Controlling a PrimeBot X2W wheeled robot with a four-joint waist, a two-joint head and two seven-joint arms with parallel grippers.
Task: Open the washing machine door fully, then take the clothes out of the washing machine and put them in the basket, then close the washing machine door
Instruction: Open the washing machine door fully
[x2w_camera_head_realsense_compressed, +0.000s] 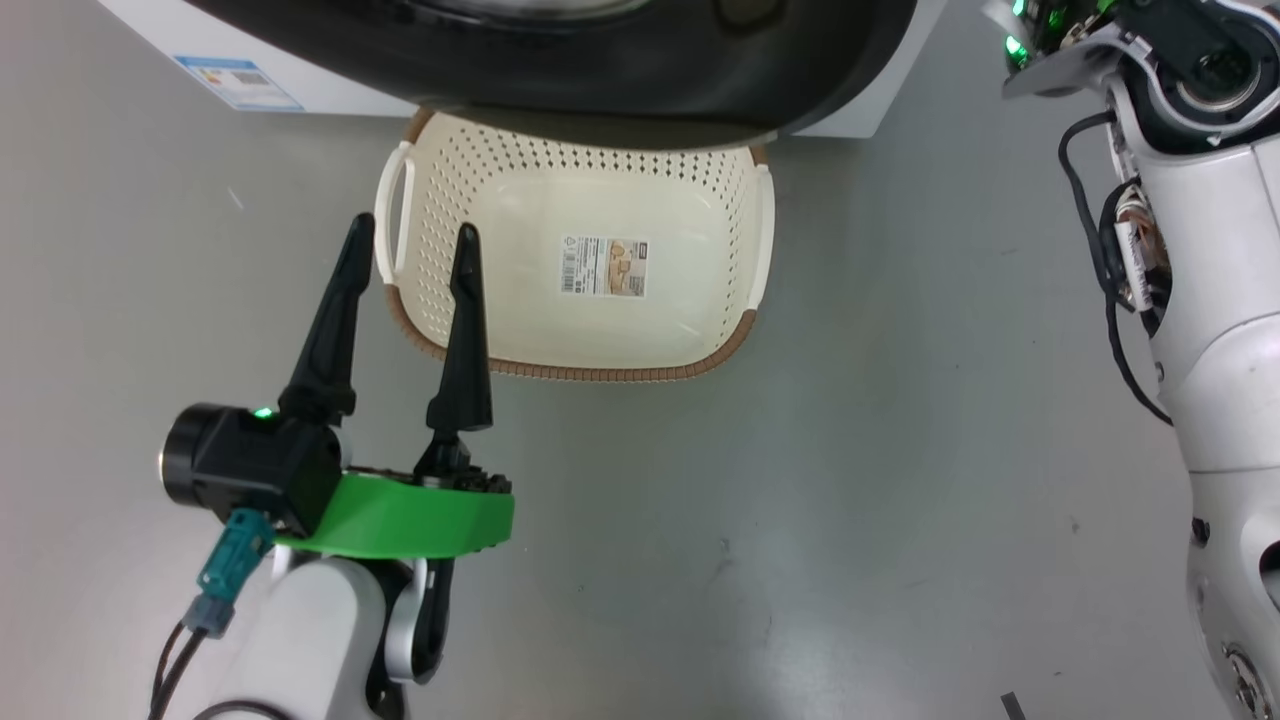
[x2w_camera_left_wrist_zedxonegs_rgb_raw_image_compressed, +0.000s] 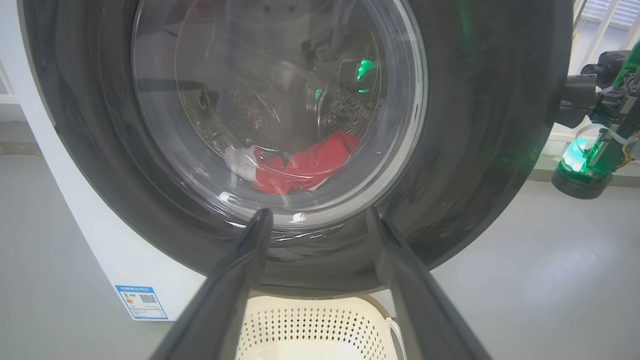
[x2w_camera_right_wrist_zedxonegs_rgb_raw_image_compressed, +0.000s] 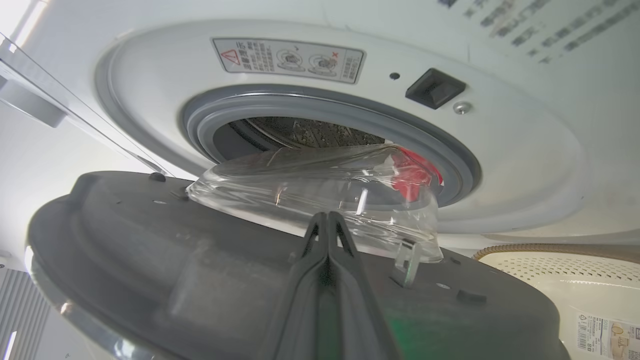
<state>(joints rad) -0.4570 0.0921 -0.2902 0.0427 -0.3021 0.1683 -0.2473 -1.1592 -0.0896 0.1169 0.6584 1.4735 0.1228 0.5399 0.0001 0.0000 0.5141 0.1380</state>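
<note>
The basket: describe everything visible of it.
The basket is a cream plastic rectangular tub with small holes in its sides, a brown woven-look rim and a handle on each short side. A printed sticker lies on its bottom; otherwise it is empty. It stands upright on the grey floor before the washing machine, its far edge under the swung-out door. The left claw overlaps its left side in the head view; contact cannot be told.
</note>
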